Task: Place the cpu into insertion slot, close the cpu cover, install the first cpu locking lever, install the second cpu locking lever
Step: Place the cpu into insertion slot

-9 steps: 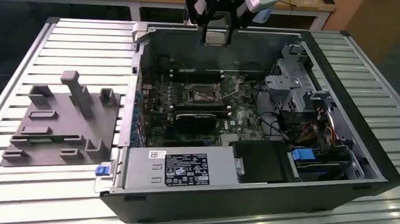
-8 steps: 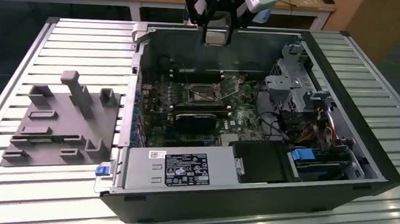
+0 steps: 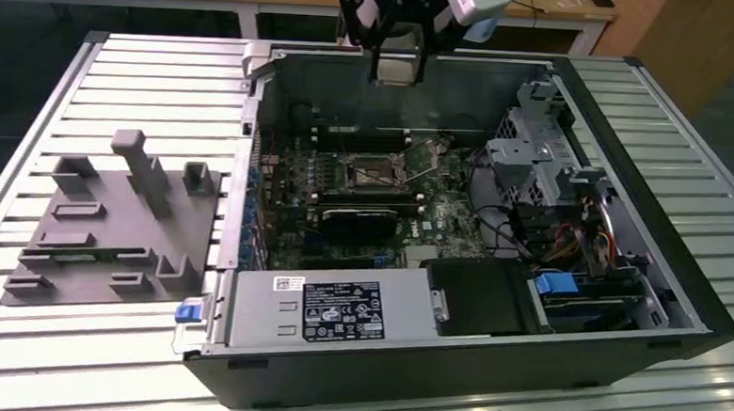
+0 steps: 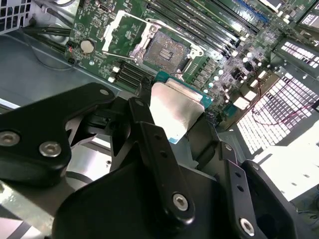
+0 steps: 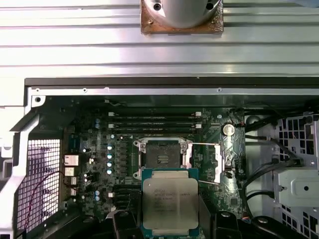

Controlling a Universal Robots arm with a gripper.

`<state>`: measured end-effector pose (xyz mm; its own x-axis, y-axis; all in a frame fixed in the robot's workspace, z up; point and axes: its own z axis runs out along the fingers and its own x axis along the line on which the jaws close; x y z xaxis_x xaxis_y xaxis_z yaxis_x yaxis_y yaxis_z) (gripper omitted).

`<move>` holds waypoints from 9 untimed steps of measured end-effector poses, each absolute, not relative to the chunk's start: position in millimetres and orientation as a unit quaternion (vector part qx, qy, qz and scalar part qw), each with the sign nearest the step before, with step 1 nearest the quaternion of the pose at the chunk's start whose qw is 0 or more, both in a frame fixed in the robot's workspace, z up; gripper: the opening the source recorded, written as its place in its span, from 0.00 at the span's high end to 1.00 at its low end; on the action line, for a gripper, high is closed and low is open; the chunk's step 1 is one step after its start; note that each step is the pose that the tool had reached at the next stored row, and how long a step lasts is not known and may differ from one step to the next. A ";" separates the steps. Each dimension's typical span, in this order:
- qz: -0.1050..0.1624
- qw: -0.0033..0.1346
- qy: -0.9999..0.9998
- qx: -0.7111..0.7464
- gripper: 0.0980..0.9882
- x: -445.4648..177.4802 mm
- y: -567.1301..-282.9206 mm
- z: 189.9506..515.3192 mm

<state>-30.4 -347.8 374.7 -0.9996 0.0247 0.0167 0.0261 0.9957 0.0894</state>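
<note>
My gripper (image 3: 397, 70) hangs over the back wall of the open computer case and is shut on the cpu (image 4: 177, 109), a flat square chip with a silvery top on a green edge. In the first wrist view the cpu (image 5: 169, 201) sits between the two black fingers (image 5: 124, 221). The insertion slot (image 5: 162, 157) lies uncovered on the green board, apart from the chip, with its dark centre showing (image 4: 167, 50) (image 3: 371, 173). The cpu cover (image 5: 222, 159) is swung open beside the slot (image 4: 117, 30). A thin wire lever (image 5: 204, 144) stands unlatched along the slot.
Long black memory slots (image 5: 154, 122) run beside the socket. A black expansion card (image 3: 360, 219), the power supply (image 3: 324, 307) and a drive cage (image 3: 545, 168) stand in the case. A grey fixture plate (image 3: 115, 221) lies on the slatted table (image 3: 160, 72) at the exterior view's left.
</note>
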 end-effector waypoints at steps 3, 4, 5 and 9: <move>-0.045 0.006 -0.999 -0.013 0.50 -31.0 -347.8 372.3; -0.045 0.005 -0.999 -0.013 0.50 -31.2 -347.8 371.4; -0.045 0.004 -0.999 -0.013 0.50 -31.4 -347.8 370.5; -0.045 -0.001 -0.999 -0.012 0.50 -32.7 -347.7 366.9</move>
